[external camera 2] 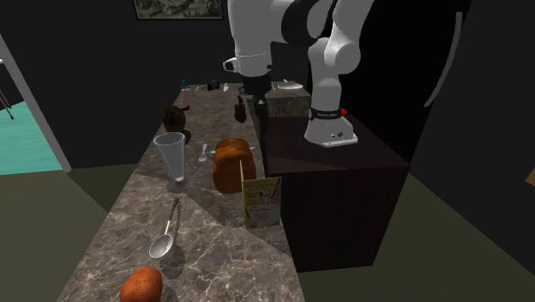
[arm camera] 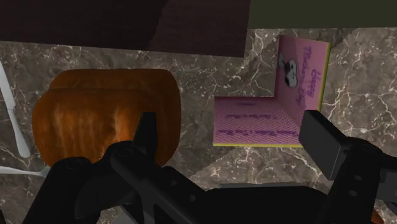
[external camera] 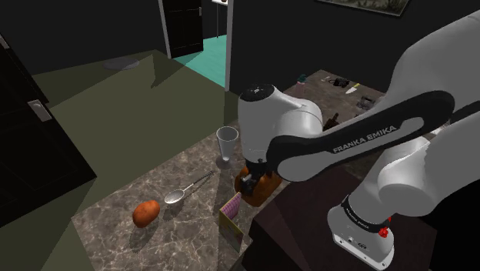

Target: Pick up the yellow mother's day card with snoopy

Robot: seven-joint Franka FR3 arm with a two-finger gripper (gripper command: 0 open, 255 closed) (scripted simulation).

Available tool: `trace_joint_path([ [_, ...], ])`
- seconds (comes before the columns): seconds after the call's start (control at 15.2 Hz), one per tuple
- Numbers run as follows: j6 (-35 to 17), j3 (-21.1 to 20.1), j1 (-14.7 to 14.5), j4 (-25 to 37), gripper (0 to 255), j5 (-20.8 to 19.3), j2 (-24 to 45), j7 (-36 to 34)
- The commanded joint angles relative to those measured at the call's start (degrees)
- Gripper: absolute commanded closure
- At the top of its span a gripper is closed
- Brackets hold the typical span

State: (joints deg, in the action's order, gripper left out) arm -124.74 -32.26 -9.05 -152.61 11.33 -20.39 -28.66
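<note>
Jaws released, spread wide above bench [external camera: 115, 219]. Snoopy card [arm camera: 254, 121] standing half-open on bench, pink faces, yellow edges, just beside bread loaf [arm camera: 102, 118]. Best approach, judged: centre over upright leaf, descend clear of loaf, pinch thin edge squarely.

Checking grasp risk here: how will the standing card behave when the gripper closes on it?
The card stands half-open on thin edges, so it probably tips at a light nudge. It looks thin, likely light and bendy.
</note>
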Motion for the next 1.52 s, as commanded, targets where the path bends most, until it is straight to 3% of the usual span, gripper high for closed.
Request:
trace_joint_path([
  [0.0,-3.8,-2.8,0.5,0.9,0,-1.5,4.9,-3.5],
  [0.2,-8.7,-6.7,1.6,3.0,0,-6.3,13.0,-10.3],
  [0.4,-12.6,-8.8,2.0,6.0,0,-14.5,22.2,-19.1],
  [0.66,-15.3,-6.8,-1.8,11.1,0,-26.8,34.2,-30.9],
  [1.25,-19.7,-1.8,-5.4,12.1,0,-34.1,41.1,-36.1],
  [1.32,-19.7,-1.9,-5.3,11.9,255,-34.0,40.9,-36.0],
  [1.45,-19.7,-1.9,-5.3,11.9,255,-34.0,40.9,-35.9],
])
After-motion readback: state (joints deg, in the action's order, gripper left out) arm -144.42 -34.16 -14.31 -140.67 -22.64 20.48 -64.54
